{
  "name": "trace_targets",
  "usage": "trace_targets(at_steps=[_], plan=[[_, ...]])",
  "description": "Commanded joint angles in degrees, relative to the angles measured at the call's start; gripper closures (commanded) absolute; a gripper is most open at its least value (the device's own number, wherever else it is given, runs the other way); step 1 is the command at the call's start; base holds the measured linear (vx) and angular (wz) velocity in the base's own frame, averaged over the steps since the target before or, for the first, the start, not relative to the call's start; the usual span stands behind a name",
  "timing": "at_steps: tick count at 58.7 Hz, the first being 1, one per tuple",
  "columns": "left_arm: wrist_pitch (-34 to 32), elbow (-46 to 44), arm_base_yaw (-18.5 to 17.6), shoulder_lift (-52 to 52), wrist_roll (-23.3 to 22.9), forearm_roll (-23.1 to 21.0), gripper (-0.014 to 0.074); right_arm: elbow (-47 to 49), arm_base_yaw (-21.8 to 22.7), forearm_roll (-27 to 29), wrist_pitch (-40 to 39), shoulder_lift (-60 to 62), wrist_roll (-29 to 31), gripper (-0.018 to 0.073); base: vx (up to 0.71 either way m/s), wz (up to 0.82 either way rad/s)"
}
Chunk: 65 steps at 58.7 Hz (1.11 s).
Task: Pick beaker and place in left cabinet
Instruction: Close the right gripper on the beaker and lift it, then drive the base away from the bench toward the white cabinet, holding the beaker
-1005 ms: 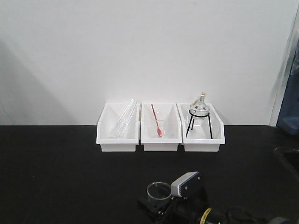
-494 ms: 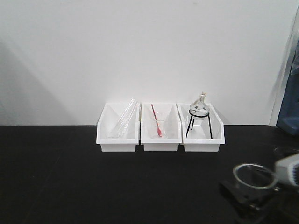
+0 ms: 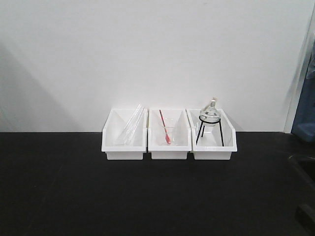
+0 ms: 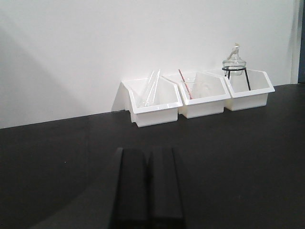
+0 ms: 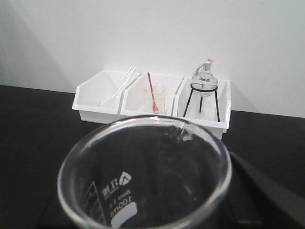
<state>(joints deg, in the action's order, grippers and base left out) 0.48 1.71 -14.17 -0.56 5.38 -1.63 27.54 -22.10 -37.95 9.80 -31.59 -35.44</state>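
Observation:
The beaker (image 5: 143, 179), clear glass with white graduation marks and a pour spout at its far rim, fills the lower half of the right wrist view. My right gripper (image 5: 157, 207) is shut on it; one dark finger (image 5: 259, 191) shows at the beaker's right side. In the front view only a dark piece of the right arm (image 3: 306, 216) shows at the bottom right corner, and the beaker is outside that view. My left gripper (image 4: 148, 183) hovers well above the black table (image 4: 248, 157), shut with nothing between its fingers. The left cabinet is out of view.
Three white bins stand in a row against the white wall. The left bin (image 3: 124, 140) holds long clear tubes, the middle bin (image 3: 170, 142) a red stick and a small glass, the right bin (image 3: 212, 145) a round flask on a black tripod (image 3: 210, 120). A blue object (image 3: 304, 129) stands at far right.
My right gripper carried the beaker from the bottom centre of the front view off to the right, and it has now left that view. The bins have not moved.

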Motion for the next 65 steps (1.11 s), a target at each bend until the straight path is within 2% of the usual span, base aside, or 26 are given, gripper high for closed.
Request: trace_targets(at_steps=[1,40,65], plan=[[-5.0,1.0,-0.3,-1.1,-0.1,-0.5,0.0595,1.7,0.0,-1.3,-3.5,0.0,0.4,0.0565,0.00,0.00],[-5.0,1.0,-0.3,-1.1,-0.1,-0.5,0.0595,1.7,0.0,-1.3,-3.5,0.0,0.4,0.0565,-0.01,0.03],[-5.0,1.0,-0.3,-1.1,-0.1,-0.5,0.0595,1.7,0.0,-1.3,-3.3,0.0,0.4,0.0565,-0.13,0.31]])
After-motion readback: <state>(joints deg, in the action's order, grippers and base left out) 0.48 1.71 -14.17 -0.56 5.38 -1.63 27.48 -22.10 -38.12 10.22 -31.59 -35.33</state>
